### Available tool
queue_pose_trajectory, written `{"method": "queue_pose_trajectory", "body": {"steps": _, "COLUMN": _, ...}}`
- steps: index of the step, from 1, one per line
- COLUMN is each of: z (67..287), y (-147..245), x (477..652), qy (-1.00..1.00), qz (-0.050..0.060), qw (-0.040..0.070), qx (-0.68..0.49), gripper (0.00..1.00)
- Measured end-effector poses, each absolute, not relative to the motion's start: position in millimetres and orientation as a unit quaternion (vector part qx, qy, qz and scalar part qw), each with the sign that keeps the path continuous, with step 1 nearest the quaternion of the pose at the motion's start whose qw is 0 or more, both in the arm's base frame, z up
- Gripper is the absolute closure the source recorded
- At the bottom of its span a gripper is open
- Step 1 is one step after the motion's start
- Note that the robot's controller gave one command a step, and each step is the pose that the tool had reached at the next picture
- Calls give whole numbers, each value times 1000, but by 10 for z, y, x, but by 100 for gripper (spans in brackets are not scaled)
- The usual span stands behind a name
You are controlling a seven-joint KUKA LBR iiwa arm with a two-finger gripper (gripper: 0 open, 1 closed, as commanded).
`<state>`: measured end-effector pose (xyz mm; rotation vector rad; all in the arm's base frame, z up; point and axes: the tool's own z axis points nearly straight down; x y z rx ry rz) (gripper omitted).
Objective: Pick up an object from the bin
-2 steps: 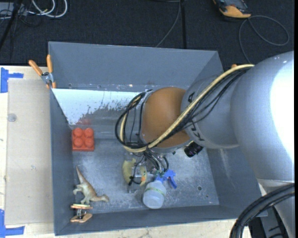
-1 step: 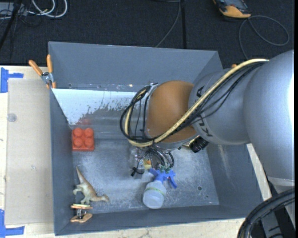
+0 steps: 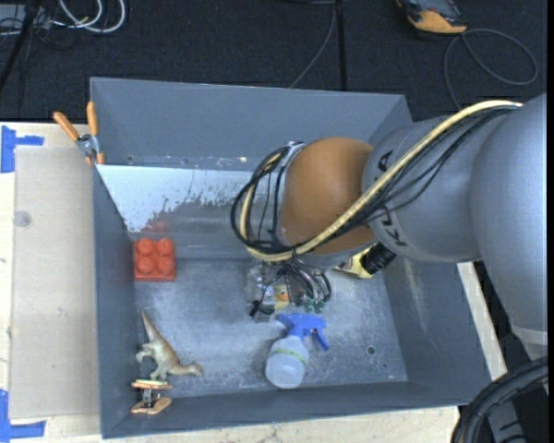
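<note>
The gripper (image 3: 279, 301) stands just beside the blue head of a white spray bottle (image 3: 289, 353), which lies lengthwise toward the bin's (image 3: 203, 330) near edge. How far it is open, I cannot tell.

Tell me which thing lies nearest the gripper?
The spray bottle with the blue nozzle, right beside the gripper; the red block and dinosaur lie farther left.

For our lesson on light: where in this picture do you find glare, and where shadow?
Camera view: glare washes the bin's far wall pale, above the red block. The floor by the gripper, under the arm, looks shaded. The bottle in front lies brightly lit. The orange cover bears a soft sheen.
</note>
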<state>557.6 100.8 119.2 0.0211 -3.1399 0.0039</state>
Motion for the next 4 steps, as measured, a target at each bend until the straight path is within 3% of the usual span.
{"method": "queue_pose_trajectory", "body": {"steps": 1, "z": 1112, "y": 921, "x": 5433, "qy": -1000, "qz": 2, "qw": 9, "qx": -29, "gripper": 100}}
{"method": "queue_pose_trajectory", "body": {"steps": 2, "z": 1838, "y": 678, "x": 4925, "qy": -1000, "qz": 1, "qw": 2, "qx": -10, "gripper": 0}}
{"method": "queue_pose_trajectory", "body": {"steps": 3, "z": 1835, "y": 678, "x": 4923, "qy": -1000, "qz": 1, "qw": 2, "qx": -10, "gripper": 0}}
{"method": "queue_pose_trajectory", "body": {"steps": 4, "z": 1465, "y": 643, "x": 4904, "qy": -1000, "qz": 1, "qw": -2, "qx": -11, "gripper": 0}}
